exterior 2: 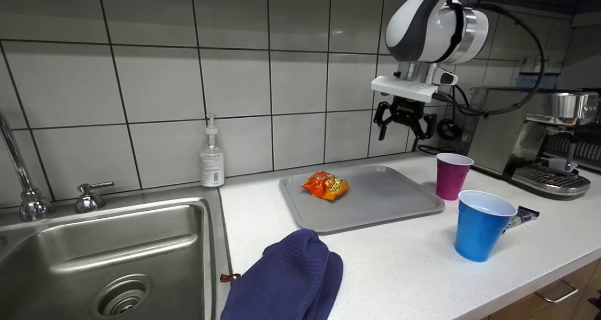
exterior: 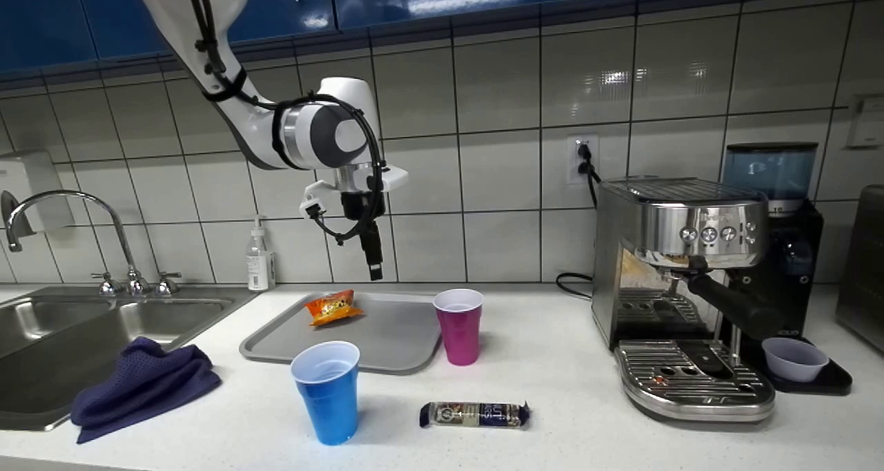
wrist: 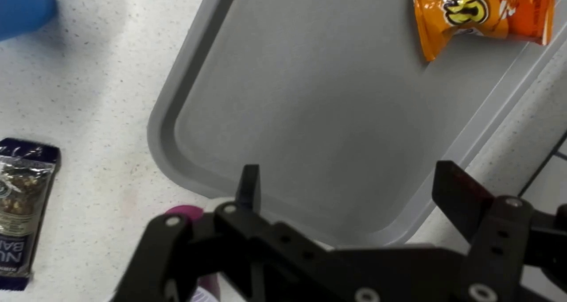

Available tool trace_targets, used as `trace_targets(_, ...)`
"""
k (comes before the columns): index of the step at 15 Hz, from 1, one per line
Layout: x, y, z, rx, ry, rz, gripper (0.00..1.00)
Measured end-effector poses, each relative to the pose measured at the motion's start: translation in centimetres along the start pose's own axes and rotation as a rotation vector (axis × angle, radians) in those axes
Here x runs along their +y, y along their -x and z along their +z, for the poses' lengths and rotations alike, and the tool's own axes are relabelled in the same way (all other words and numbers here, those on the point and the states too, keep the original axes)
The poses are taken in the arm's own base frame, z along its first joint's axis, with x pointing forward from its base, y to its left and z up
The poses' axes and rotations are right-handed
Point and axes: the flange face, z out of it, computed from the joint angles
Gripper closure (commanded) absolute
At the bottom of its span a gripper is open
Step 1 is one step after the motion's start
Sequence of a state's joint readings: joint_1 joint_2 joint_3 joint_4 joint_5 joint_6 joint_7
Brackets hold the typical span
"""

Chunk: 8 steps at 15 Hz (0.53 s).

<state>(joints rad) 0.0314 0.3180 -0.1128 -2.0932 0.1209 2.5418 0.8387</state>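
My gripper (exterior 2: 404, 136) is open and empty, fingers pointing down, above the grey tray (exterior 2: 375, 202). In the wrist view the two fingertips (wrist: 347, 171) stand wide apart over a corner of the tray (wrist: 301, 89), with nothing between them. An orange snack bag (exterior: 333, 308) lies on the tray; it also shows in the wrist view (wrist: 485, 12). A magenta cup (exterior: 459, 329) stands upright beside the tray's edge, mostly hidden behind the gripper in the wrist view. A blue cup (exterior: 326, 391) stands upright in front of the tray. A wrapped nut bar (exterior: 475, 414) lies on the counter.
A purple cloth (exterior 2: 291, 282) lies at the edge of the sink (exterior 2: 209, 245). A soap bottle (exterior 2: 212, 163) stands by the tiled wall. An espresso machine (exterior: 680, 236) with a grinder (exterior: 773, 250) and a small cup (exterior: 794, 360) stands on the counter.
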Motion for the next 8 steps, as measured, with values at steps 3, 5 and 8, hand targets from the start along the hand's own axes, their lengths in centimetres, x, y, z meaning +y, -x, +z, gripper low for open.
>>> trace_targets(3, -2.6, 3.4, 0.5, 0.005, -0.027, -0.088, 0.0)
trace_targets(5, -4.2, 6.0, 1.1, 0.001, -0.043, -0.148, 0.0)
trace_targets(8, -5.8, 9.1, 2.7, -0.013, -0.047, -0.213, 0.0)
